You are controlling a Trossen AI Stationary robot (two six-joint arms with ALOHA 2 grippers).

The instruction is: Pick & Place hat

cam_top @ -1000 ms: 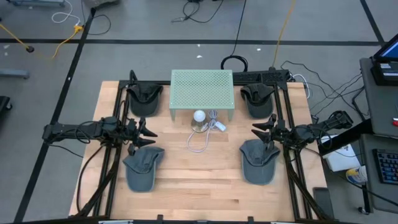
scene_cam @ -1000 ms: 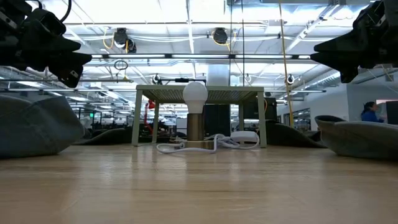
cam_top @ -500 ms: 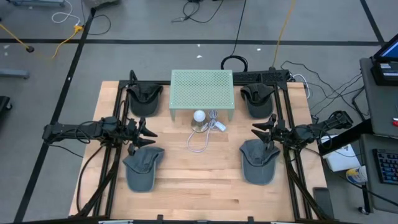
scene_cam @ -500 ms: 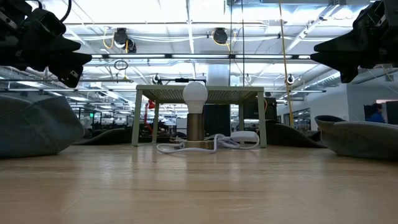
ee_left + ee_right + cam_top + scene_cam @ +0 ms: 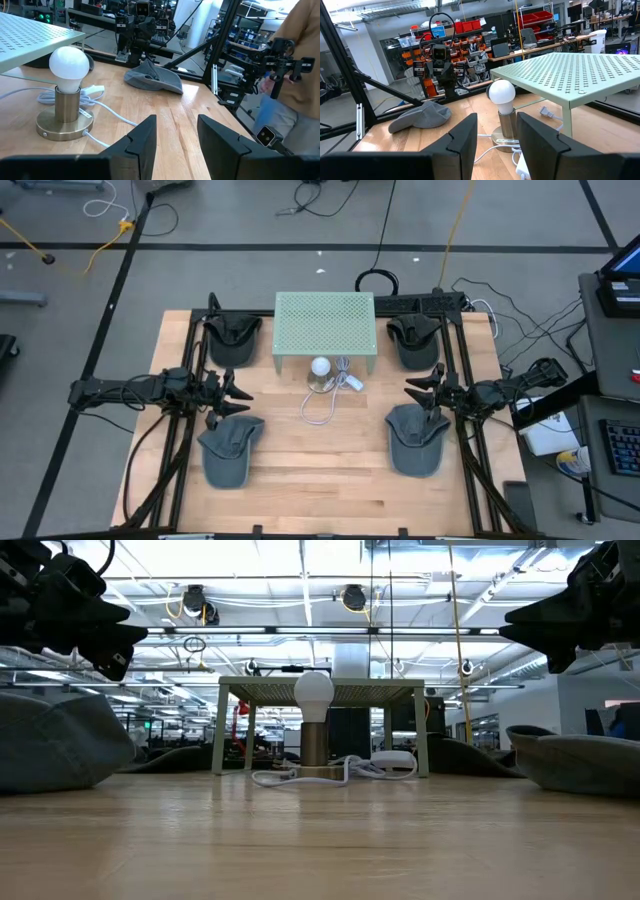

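Nothing picked up yet: left gripper (image 5: 232, 393) and right gripper (image 5: 420, 392) both partly open and empty, hanging above two gray caps (image 5: 228, 452) (image 5: 416, 440) lying near the table's (image 5: 330, 480) front edge.

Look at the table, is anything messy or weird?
Mostly tidy. Only the white cord from the bulb lamp lies in a loose tangle on the wood in front of the green perforated stand. The four gray hats look undisturbed.

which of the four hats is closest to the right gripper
The front-right hat: the right gripper hovers at its back edge. The back-right hat lies farther; the two left hats sit across the table.
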